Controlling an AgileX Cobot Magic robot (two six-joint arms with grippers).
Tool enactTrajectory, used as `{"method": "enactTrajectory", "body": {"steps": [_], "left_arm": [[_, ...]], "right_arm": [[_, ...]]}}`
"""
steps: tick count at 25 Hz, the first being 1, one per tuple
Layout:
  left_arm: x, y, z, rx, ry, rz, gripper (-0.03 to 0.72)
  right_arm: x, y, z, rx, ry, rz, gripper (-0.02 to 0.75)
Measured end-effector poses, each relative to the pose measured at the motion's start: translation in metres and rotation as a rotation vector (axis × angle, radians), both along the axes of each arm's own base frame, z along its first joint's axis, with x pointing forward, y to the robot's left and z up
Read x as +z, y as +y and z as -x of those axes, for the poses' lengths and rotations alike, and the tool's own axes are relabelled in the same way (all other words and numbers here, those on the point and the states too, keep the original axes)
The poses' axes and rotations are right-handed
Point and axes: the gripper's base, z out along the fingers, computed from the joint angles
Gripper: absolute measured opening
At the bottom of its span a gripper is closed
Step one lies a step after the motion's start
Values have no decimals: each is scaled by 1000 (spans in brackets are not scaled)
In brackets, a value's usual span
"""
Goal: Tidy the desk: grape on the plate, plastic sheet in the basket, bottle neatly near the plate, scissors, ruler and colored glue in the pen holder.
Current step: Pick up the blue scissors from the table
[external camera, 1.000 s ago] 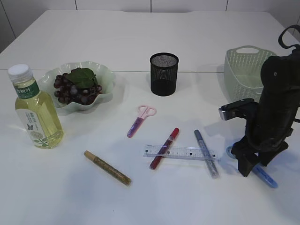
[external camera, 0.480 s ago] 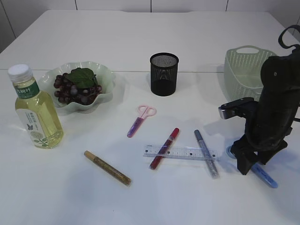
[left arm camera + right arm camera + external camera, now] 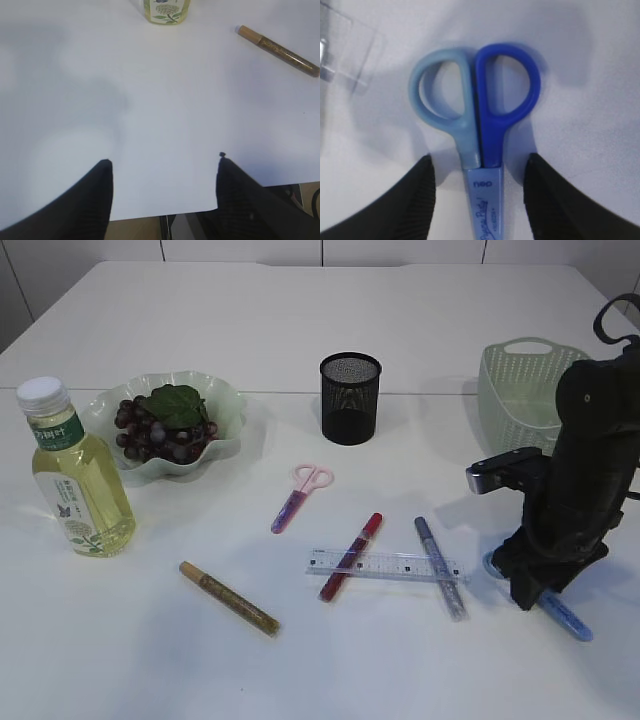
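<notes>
Blue scissors lie flat on the table, closed. My right gripper is open and straddles their neck, with a gap on each side; from outside it stands low over them. Pink scissors, a clear ruler and red, grey-blue and gold glue pens lie mid-table. Grapes sit on the green plate, with the bottle to its left. My left gripper hangs open over the table's front edge. The plastic sheet is out of view.
The black mesh pen holder stands behind the pens. The green basket is at the back right, just behind my right arm. A clear flat edge shows beside the blue scissors' handles. The bottle's base and the gold pen show far ahead of the left gripper.
My right gripper has closed a little over the blue scissors. Nothing on the table has moved, and the left gripper is unchanged.
</notes>
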Motion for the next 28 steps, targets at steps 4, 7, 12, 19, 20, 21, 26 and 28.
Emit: {"method": "enactTrajectory", "body": {"steps": [4, 7, 12, 19, 20, 21, 26, 28], "left_arm": [[0, 0, 0, 0, 5, -1, 469], [0, 0, 1, 0, 8, -2, 469], [0, 0, 1, 0, 11, -4, 469], [-1, 0, 2, 0, 22, -6, 469], [0, 0, 2, 0, 21, -6, 469], [0, 0, 2, 0, 22, -6, 469], [0, 1, 2, 0, 23, -6, 469], [0, 1, 2, 0, 23, -6, 469]], "right_arm": [[0, 0, 0, 0, 0, 0, 300], [0, 0, 0, -2, 4, 1, 212], [0, 0, 1, -35, 10, 3, 162], [0, -1, 4, -75, 46, 12, 155], [0, -1, 5, -82, 61, 15, 155], [1, -1, 7, -89, 76, 18, 155], [5, -1, 9, -99, 128, 28, 155], [8, 0, 6, -103, 133, 27, 155]]}}
